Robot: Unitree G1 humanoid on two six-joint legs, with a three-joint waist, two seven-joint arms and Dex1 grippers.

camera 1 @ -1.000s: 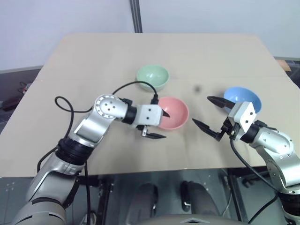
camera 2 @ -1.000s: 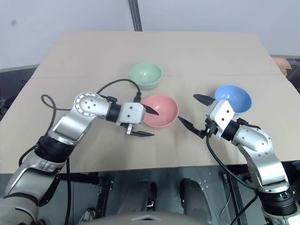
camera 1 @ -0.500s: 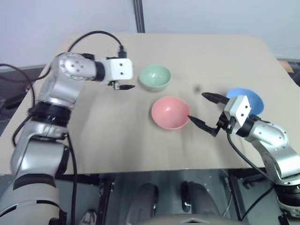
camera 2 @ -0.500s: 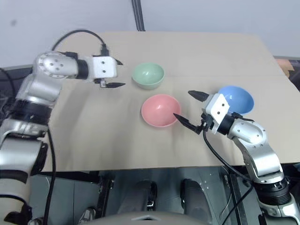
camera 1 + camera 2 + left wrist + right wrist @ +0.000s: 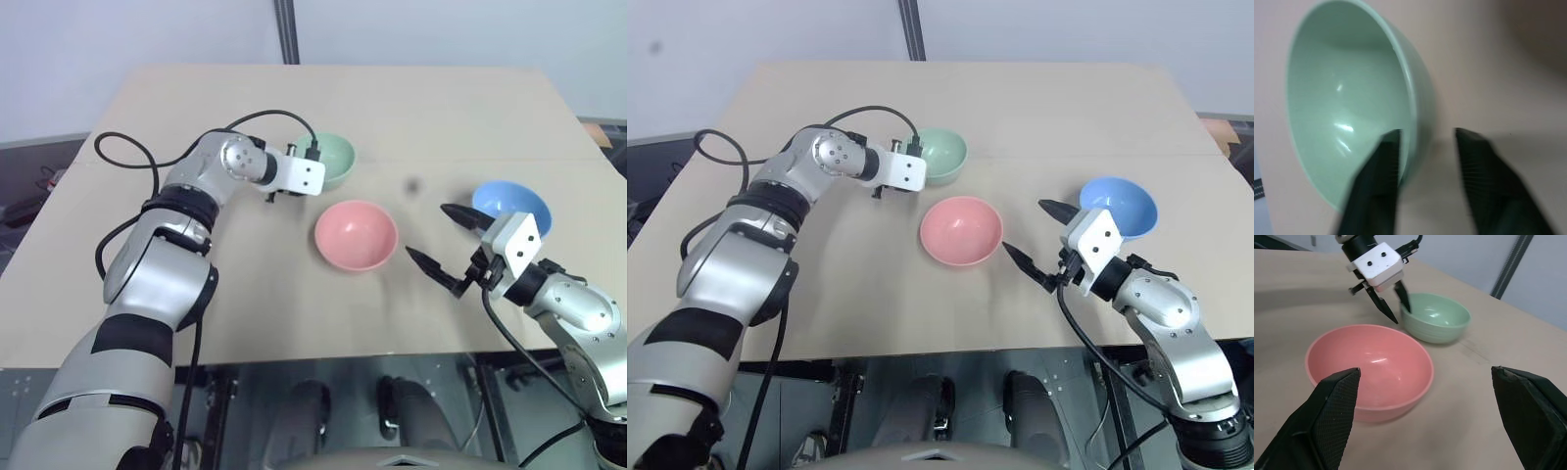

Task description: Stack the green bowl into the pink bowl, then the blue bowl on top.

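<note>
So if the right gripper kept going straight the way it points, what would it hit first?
Most likely the pink bowl, which sits between the right gripper's open jaws in its wrist view; depth is uncertain.

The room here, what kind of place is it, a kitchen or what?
Probably a lab or test bench, not a kitchen: a bare tan table holds just three bowls, green, pink and blue, against a plain grey wall.

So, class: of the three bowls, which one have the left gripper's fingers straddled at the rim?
The green bowl: one of the left gripper's fingers is inside its rim, one outside. The pink bowl and blue bowl stand untouched.
</note>
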